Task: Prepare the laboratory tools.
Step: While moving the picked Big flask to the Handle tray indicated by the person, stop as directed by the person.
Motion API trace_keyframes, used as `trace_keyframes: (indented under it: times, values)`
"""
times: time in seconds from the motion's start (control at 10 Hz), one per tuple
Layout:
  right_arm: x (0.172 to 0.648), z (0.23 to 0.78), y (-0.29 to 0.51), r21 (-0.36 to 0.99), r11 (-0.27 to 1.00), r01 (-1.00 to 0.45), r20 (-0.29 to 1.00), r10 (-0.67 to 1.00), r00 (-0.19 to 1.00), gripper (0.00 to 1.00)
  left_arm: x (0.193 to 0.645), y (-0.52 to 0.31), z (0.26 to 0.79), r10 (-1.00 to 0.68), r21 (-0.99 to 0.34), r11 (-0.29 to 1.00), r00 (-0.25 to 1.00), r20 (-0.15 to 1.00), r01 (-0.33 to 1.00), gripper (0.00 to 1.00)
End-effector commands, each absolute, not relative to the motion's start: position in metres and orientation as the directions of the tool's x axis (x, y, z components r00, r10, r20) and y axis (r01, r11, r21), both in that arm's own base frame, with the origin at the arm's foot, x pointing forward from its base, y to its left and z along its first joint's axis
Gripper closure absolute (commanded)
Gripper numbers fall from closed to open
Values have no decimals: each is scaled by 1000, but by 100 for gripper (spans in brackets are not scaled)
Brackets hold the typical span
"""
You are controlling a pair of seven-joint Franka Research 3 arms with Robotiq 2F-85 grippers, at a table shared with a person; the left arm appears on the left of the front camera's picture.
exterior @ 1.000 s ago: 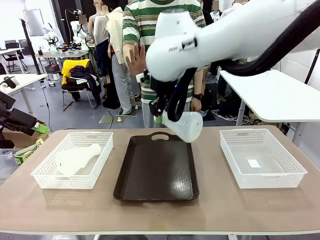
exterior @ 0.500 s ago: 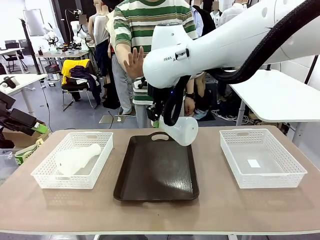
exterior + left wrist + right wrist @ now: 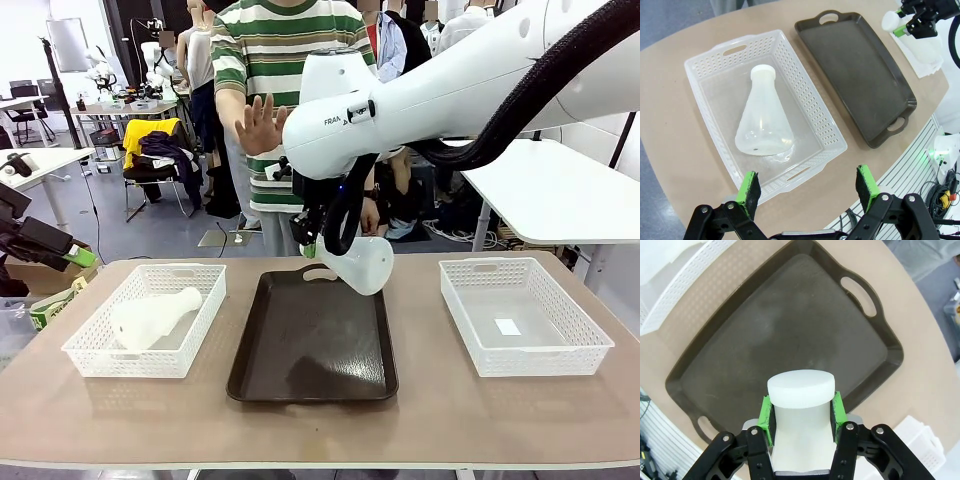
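Placement step, I'd say: right tool (image 3: 801, 415) grips one flask (image 3: 362, 262) by the neck, tilted above the tray (image 3: 300, 370) at one o'clock; next comes righting and lowering. Left tool (image 3: 807, 186), released, faces the second flask (image 3: 762, 120) lying in the nine-o'clock basket (image 3: 715, 52).

White arm (image 3: 450, 90), black ribbed cable (image 3: 560, 88)

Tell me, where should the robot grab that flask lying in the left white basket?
The flask is probably best taken by its narrow neck, from straight above. It lies on its side in the basket, whose walls block a sideways approach, and its wide base looks harder to span. The right gripper holds the other flask by its neck.
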State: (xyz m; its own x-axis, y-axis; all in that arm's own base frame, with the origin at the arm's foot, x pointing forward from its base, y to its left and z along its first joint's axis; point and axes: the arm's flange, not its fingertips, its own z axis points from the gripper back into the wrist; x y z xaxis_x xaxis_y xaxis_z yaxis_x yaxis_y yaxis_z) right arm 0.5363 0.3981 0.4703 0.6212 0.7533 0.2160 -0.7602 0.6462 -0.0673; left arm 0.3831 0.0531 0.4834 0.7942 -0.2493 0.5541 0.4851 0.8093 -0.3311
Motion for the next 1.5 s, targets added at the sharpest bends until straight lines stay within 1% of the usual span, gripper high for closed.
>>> trace_keyframes:
  times: [0.0,1.2,1.4]
  values:
    - [534,470,396,-69,647,-759,213,753,622,100,385,55,482,-254,-341,791,780,572,508,0]
    - [536,470,398,-67,646,-760,216,753,621,100,385,55,482,-254,-341,791,780,572,508,0]
    - [528,471,389,-35,625,-780,284,755,592,100,385,55,482,-254,-341,791,780,572,508,0]
